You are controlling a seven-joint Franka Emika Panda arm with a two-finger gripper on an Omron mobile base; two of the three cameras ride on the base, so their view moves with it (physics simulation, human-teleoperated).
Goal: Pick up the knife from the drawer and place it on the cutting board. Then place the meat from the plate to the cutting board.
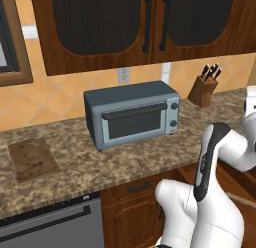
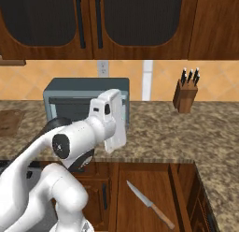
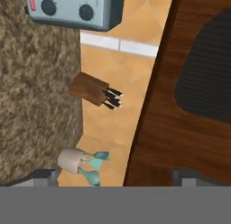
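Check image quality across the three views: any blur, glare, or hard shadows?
Left base view: flat, even light, soft edges; the toaster oven casts only a faint shadow on the counter. Right base view: no glare; the knife in the open drawer reads clearly. Hand view: rolled sideways, knife block slightly soft.

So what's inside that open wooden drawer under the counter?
A single knife lies on the floor of the drawer, blade toward the back, brownish handle toward the front. The drawer's front end runs off the picture, so anything there can't be seen.
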